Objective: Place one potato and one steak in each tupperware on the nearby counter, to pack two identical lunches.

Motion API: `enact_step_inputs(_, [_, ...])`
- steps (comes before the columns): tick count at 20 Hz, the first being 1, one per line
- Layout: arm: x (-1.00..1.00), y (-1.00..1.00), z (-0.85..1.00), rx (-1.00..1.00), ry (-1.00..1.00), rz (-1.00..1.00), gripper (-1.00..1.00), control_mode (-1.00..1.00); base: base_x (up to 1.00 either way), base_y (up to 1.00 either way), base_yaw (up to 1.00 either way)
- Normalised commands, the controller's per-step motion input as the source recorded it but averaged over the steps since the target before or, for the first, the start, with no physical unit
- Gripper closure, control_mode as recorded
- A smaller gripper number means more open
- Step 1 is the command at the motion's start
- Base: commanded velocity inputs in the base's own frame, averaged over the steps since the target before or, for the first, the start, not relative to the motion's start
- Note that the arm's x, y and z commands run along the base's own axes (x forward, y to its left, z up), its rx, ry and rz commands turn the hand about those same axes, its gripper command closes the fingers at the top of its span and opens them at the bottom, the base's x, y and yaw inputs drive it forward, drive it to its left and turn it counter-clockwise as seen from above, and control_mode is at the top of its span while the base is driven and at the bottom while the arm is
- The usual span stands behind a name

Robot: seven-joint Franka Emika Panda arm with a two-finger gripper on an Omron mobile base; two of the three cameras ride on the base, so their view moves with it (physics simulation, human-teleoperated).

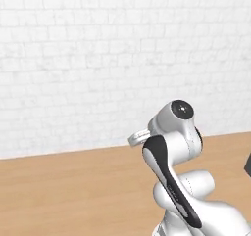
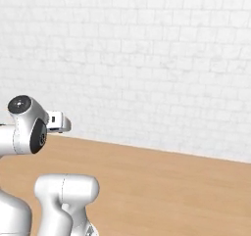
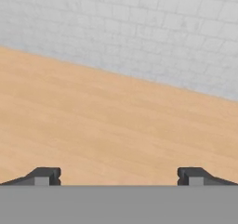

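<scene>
Nearest, in the hand view, two dark fingertips [image 3: 45, 176] set far apart at the bottom edge, gripper [image 3: 118, 176] wide open with nothing between the jaws. Just beyond them, bare light-brown floor [image 3: 102, 125], wood grain running across, sloping down to the right because of the tilted hand. From the base views, white arm [image 1: 174, 147] folded up in the foreground, dark-capped joint on top, elbow raised above the floor [image 1: 73, 191]; seen from the right side as well, arm [image 2: 29, 132] at the left edge over the same wooden floor [image 2: 171, 191]. At the right edge of the left base view, a small dark shape [image 1: 248, 165], too cut off to identify. Farthest back, white brick wall [image 2: 147, 59] meeting the floor.
</scene>
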Motion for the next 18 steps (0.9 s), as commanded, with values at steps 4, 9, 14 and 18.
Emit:
enact_step_inputs(4, [0.0, 0.0, 0.0, 0.0, 0.0, 0.0, -1.0, 1.0, 0.99, 0.43, -0.59])
enact_step_inputs(9, [0.0, 0.0, 0.0, 0.0, 0.0, 0.0, -1.0, 1.0, 0.81, 0.37, -0.71])
enact_step_inputs(14, [0.0, 0.0, 0.0, 0.0, 0.0, 0.0, -1.0, 1.0, 0.7, 0.37, -0.72])
enact_step_inputs(18, [0.0, 0.0, 0.0, 0.0, 0.0, 0.0, -1.0, 1.0, 0.35, 0.06, -0.81])
